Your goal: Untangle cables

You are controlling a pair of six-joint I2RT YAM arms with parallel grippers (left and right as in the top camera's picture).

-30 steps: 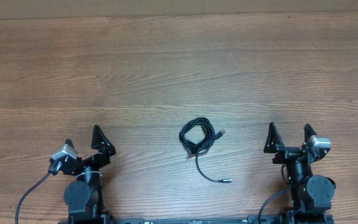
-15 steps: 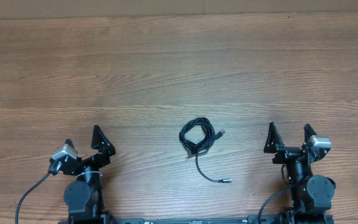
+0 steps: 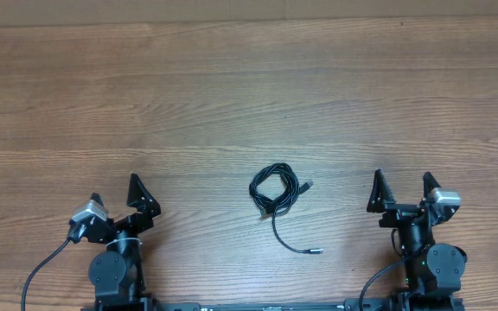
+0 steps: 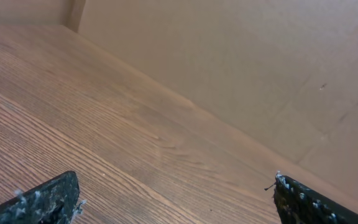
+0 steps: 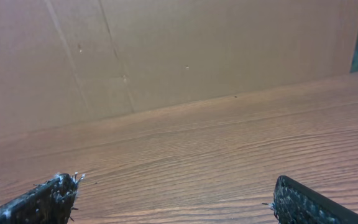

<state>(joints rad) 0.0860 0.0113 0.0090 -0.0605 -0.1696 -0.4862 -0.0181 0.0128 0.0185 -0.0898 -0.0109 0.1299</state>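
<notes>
Closest in, at the near edge of the wooden counter (image 3: 232,104), the two arms sit on their bases well apart; the left gripper (image 3: 113,194) has its two black fingers spread wide with only bare wood between them, and the right gripper (image 3: 401,186) is parted just as wide and holds nothing; neither one touches the cables (image 3: 273,192). From each wrist camera the dark fingertips show only at the bottom corners, with wood grain running away between them. A little farther out, between the two arms and nearer the right one, the thin black cables lie flat on the counter, wound together in a small loose coil; one strand trails out of the coil toward the near edge, curving off to the right and ending in a silvery plug tip (image 3: 315,251); a second plug tip (image 3: 308,184) pokes out just beside the coil on its right. Beyond the coil the counter runs on to a brown cardboard wall (image 5: 197,50) standing along its far edge.
</notes>
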